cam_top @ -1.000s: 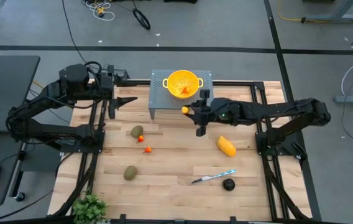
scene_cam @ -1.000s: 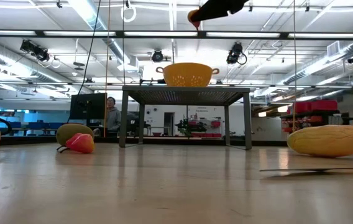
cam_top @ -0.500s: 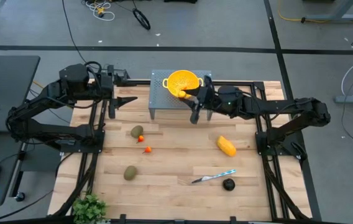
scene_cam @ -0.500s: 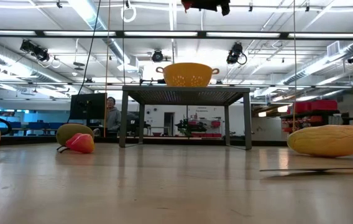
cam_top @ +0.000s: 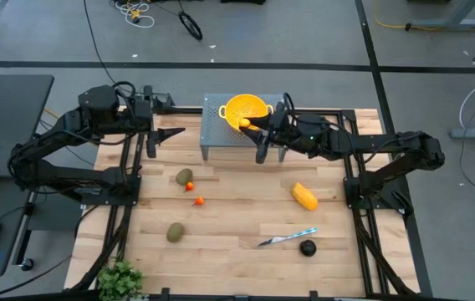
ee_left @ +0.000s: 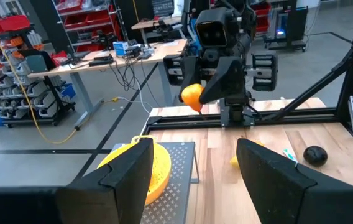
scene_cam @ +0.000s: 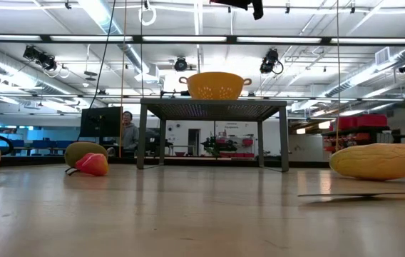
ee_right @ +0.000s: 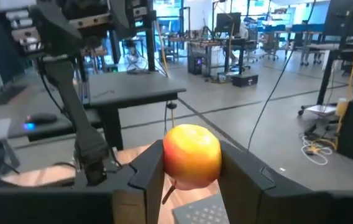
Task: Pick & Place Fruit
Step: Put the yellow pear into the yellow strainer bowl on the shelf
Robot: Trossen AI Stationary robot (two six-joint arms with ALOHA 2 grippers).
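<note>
Right wrist view, fruit: round apple [ee_right: 192, 155], yellow blushing red.
Right claw [ee_right: 192, 177]: pinching apple above yellow bowl [cam_top: 236, 107].

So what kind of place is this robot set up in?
Most likely a robotics lab or workshop: parts bins on shelving, workbenches with cables and monitors, and exposed ceiling lights and ducts.

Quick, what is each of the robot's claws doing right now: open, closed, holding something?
Left gripper: open, empty, waiting at the table's back left.
Right gripper: shut on a small orange-yellow fruit, held over the yellow bowl.
</note>
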